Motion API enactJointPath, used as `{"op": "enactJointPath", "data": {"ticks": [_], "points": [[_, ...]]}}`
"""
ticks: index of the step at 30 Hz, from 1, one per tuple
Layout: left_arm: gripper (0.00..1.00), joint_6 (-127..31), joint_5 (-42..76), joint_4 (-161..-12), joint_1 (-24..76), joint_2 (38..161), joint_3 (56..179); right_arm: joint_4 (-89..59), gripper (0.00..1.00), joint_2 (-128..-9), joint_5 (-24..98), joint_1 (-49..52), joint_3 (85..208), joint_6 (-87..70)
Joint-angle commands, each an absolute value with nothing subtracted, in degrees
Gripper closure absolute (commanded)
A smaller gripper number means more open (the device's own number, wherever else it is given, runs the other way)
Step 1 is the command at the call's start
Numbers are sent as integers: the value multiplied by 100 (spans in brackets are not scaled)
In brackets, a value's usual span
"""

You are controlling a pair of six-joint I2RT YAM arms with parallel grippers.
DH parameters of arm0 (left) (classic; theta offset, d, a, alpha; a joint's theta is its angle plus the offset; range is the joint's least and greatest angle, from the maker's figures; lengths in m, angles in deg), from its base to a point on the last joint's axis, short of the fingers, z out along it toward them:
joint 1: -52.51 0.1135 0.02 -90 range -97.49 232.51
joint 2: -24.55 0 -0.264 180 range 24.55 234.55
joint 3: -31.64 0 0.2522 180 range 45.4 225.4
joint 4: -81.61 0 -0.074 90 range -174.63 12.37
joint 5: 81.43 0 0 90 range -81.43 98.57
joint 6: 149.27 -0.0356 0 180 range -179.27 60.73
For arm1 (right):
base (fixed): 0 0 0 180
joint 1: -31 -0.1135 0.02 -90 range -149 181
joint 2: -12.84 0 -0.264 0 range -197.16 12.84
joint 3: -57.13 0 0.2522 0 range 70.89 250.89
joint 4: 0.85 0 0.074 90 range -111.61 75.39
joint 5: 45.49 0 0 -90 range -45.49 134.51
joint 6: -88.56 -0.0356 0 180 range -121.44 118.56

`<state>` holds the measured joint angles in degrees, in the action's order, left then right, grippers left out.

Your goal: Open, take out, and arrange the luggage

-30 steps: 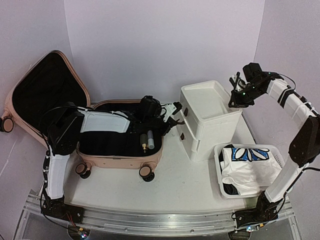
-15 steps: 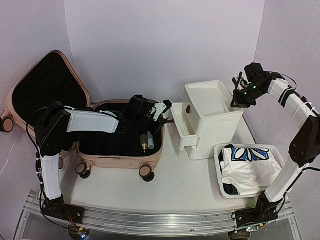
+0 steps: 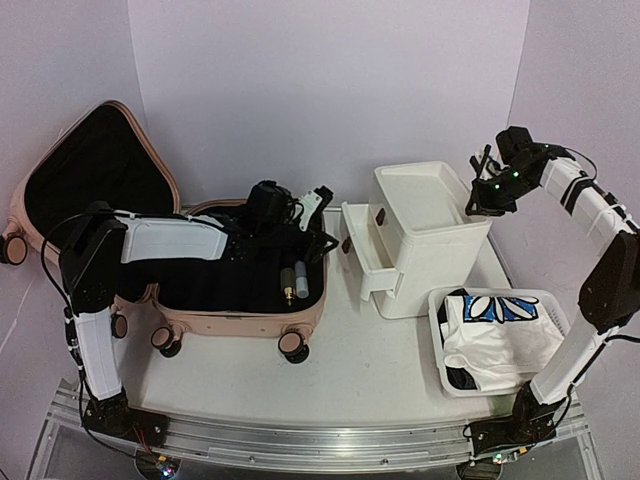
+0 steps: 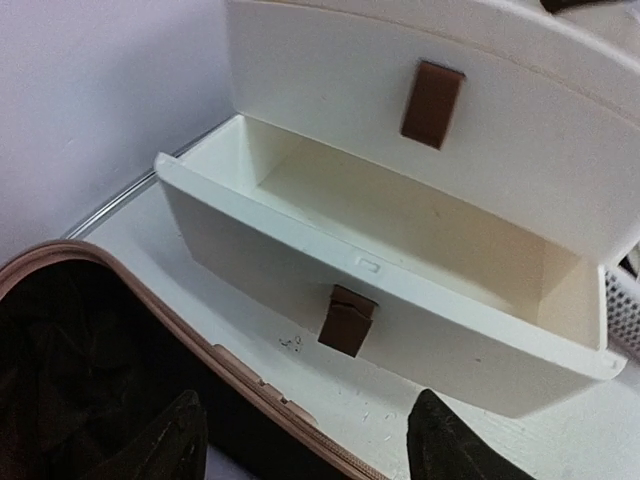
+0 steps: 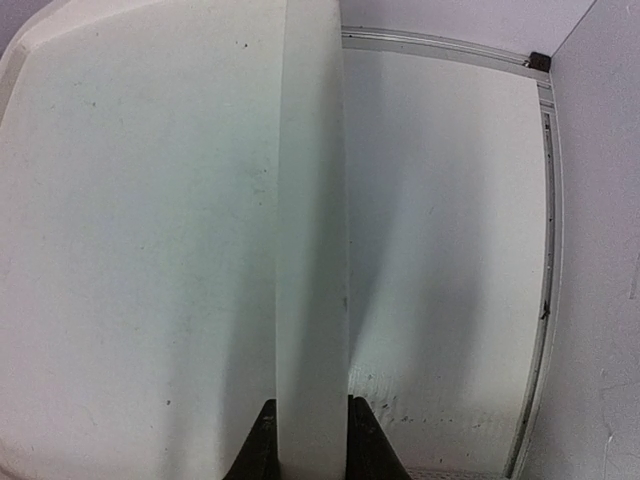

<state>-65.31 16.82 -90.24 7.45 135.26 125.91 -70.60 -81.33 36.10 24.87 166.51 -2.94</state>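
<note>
The pale-pink luggage (image 3: 240,315) lies open at the left with its lid (image 3: 95,185) raised and black lining showing. Small tubes (image 3: 295,280) lie inside it. My left gripper (image 3: 323,217) hovers over the luggage's right rim (image 4: 250,370), open and holding nothing (image 4: 305,445). It faces the brown handle (image 4: 347,320) of the pulled-out lower drawer (image 3: 362,250), a short gap away. That drawer is empty (image 4: 420,215). My right gripper (image 3: 480,200) is shut on the top rim (image 5: 310,300) of the white drawer unit (image 3: 430,250), one finger on each side (image 5: 313,440).
A white perforated basket (image 3: 540,300) holding white and blue cloth (image 3: 495,335) stands at the front right, just below the drawer unit. The upper drawer (image 4: 432,100) is closed. Walls close in behind and on both sides.
My left gripper pulled the lower drawer out to the left, then let go of its handle and opened, backing over the luggage. The right gripper kept its hold on the unit.
</note>
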Motion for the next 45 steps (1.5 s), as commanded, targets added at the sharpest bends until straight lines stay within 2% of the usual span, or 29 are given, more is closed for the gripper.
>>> {"op": "enactJointPath", "data": {"ticks": [1, 6, 11, 27, 39, 45], "points": [[30, -5227, 1856, -8827, 1188, 12792, 12502, -7114, 100, -7957, 2947, 2581, 16667, -914], [35, -3372, 1832, -7553, 1599, 12942, 12748, -7117, 100, -7923, 2888, 2582, 16674, -935], [46, -2613, 2650, -5607, 1608, 14133, 14273, -7117, 100, -7945, 2827, 2577, 16712, -1039], [46, -1388, 1534, -4709, 1322, 15466, 15362, -7136, 100, -7986, 2731, 2573, 16701, -1119], [44, -1166, 406, -3701, 1014, 16100, 16268, -7131, 100, -8023, 2689, 2574, 16714, -1162], [51, -1127, 85, -3459, 975, 16295, 16324, -7137, 100, -8006, 2697, 2572, 16698, -1147]]}}
